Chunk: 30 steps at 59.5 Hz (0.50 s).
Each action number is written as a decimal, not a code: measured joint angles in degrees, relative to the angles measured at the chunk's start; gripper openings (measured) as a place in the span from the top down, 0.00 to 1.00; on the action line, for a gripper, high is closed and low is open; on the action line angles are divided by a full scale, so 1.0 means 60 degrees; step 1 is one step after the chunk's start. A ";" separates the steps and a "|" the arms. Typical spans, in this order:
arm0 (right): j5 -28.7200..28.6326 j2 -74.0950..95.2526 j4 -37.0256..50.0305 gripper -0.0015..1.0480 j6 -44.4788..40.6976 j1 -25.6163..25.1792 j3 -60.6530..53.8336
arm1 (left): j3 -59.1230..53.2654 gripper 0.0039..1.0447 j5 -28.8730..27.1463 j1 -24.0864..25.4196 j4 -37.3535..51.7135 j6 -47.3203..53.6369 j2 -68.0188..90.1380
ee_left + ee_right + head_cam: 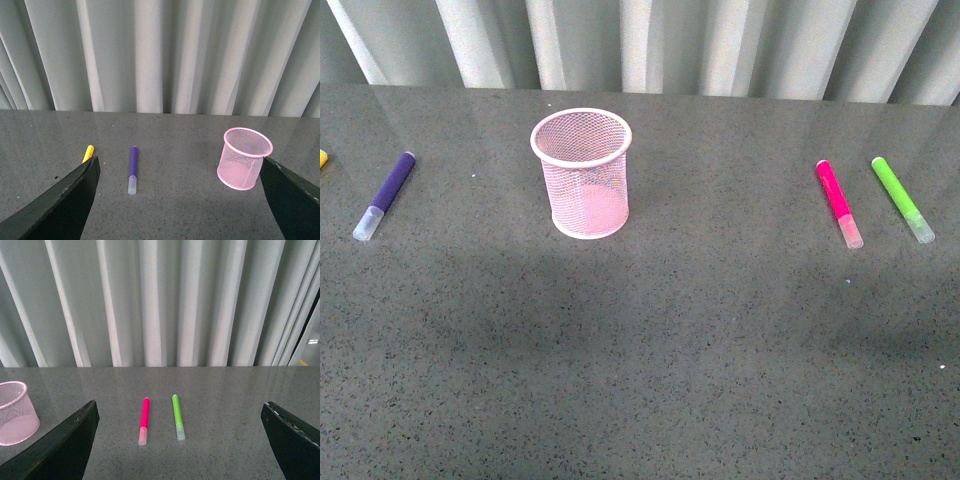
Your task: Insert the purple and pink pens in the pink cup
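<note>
The pink mesh cup [582, 172] stands upright and empty on the grey table, left of centre. The purple pen [385, 194] lies far left of it, clear cap toward me. The pink pen [838, 202] lies at the right. In the left wrist view the purple pen [133, 169] and the cup [244, 158] lie ahead of my open, empty left gripper [180, 200]. In the right wrist view the pink pen [144, 420] lies ahead of my open, empty right gripper [180, 440], with the cup [16, 412] at the edge. Neither gripper shows in the front view.
A lime green marker [902, 198] lies just right of the pink pen and also shows in the right wrist view [177, 416]. A yellow marker [88, 153] lies beyond the purple pen, its tip at the front view's left edge [322, 158]. A pleated curtain [640, 45] closes the table's far edge.
</note>
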 joint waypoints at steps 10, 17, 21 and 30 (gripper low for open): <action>0.0000 0.0000 0.0000 0.07 0.0000 0.0000 0.0000 | 0.0000 0.06 0.0000 0.0000 0.0000 0.0000 0.0000; 0.0000 0.0000 0.0000 0.07 0.0000 0.0000 0.0000 | 0.0000 0.06 0.0000 0.0000 0.0000 0.0000 0.0000; 0.0000 0.0000 0.0000 0.07 0.0000 0.0000 0.0000 | 0.0000 0.06 0.0000 0.0000 0.0000 0.0000 0.0000; 0.0000 0.0000 0.0000 0.07 0.0000 0.0000 0.0000 | 0.0000 0.06 0.0000 0.0000 0.0000 0.0000 0.0000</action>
